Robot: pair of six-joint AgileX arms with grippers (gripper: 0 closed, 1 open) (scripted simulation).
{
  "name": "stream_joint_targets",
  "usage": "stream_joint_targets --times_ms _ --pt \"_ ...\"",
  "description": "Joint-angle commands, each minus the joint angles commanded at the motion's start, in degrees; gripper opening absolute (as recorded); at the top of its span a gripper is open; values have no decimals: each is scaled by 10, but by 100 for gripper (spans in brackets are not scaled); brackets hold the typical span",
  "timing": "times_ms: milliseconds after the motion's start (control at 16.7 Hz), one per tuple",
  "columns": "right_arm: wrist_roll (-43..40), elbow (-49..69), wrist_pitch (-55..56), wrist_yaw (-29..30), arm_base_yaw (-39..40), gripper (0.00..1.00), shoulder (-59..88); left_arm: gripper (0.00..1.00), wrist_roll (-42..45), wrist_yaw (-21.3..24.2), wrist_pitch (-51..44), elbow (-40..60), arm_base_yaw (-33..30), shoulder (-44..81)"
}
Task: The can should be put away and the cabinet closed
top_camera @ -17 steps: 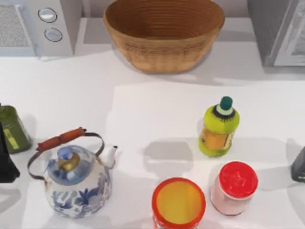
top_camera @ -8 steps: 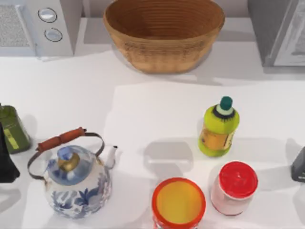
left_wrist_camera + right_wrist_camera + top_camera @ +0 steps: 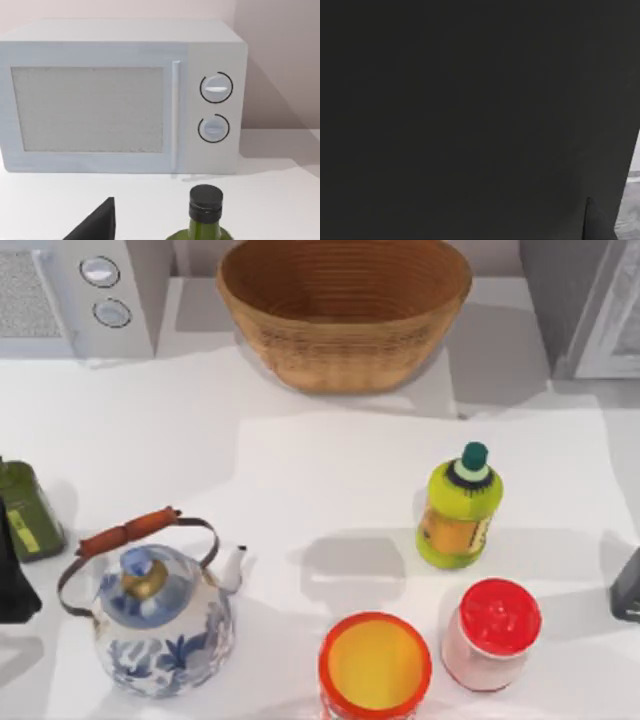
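Note:
The can [image 3: 375,665], orange-rimmed with a yellow top, stands upright at the table's front edge, right of the middle. The grey cabinet [image 3: 560,310] stands at the back right corner, its pale door [image 3: 620,330] angled at the top view's right edge. My left gripper [image 3: 10,580] is a dark shape at the far left edge, beside a green bottle [image 3: 25,510]. My right gripper [image 3: 628,585] is out of the top view, by the cabinet. One dark fingertip [image 3: 95,225] shows in the left wrist view. The right wrist view is dark.
A red-lidded jar [image 3: 492,632] stands right beside the can, with a yellow-green bottle [image 3: 460,505] behind it. A blue-and-white kettle [image 3: 155,615] sits front left. A wicker basket [image 3: 345,305] and a microwave [image 3: 125,95] line the back.
The cabinet door at the back right has swung a little, and the shade over the back right of the table has shifted. My right arm has moved, while my left arm and the table's objects have stayed put.

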Motion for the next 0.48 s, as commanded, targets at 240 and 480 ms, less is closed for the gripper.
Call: stream_joint_targets --times_ms 240,480 --pt "2 -11 1 164 164 100 -19 100 0 0 0 0 0 0" --pt "3 -21 1 231 230 100 -30 100 0 0 0 0 0 0"
